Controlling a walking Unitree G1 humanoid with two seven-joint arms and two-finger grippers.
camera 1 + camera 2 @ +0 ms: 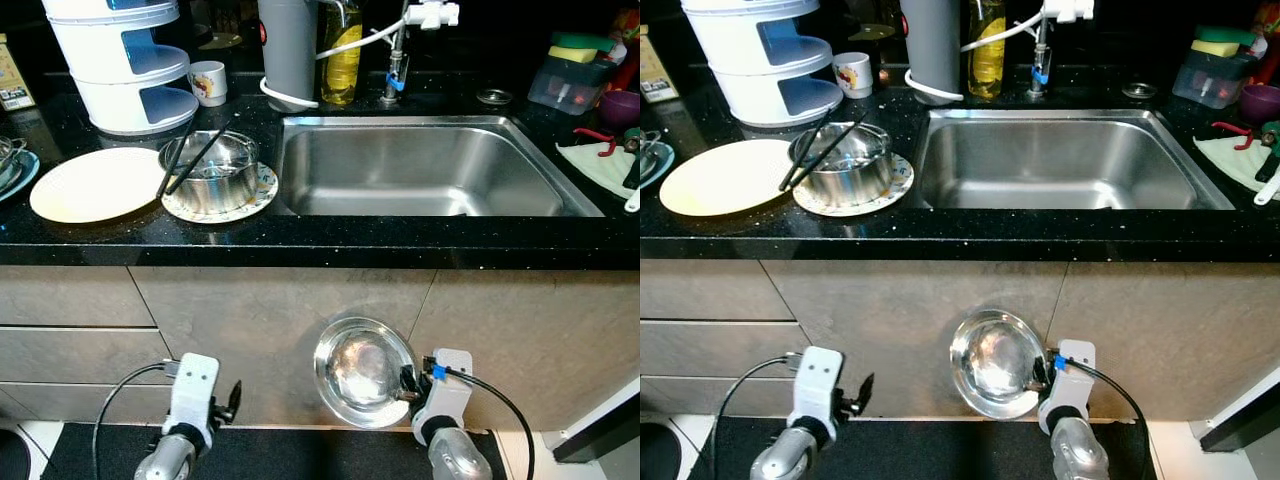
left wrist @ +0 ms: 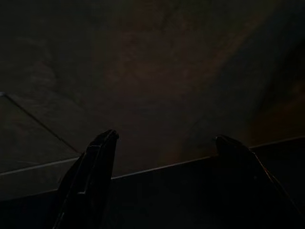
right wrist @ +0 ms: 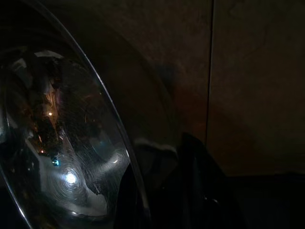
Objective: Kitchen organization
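Low in the frame's centre, the right gripper point(image 1: 405, 381) pinched the rim of a shiny round steel bowl point(image 1: 362, 370), below the black speckled bench point(image 1: 300, 240). At lower left, the left gripper point(image 1: 232, 400) hung with fingers spread wide, holding nothing.

Left pincer point(image 2: 162, 157) hangs low, fingers apart; right pincer point(image 1: 408, 380) clamped.

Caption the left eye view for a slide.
Right hand holds a steel bowl by its rim below the counter; sink above.
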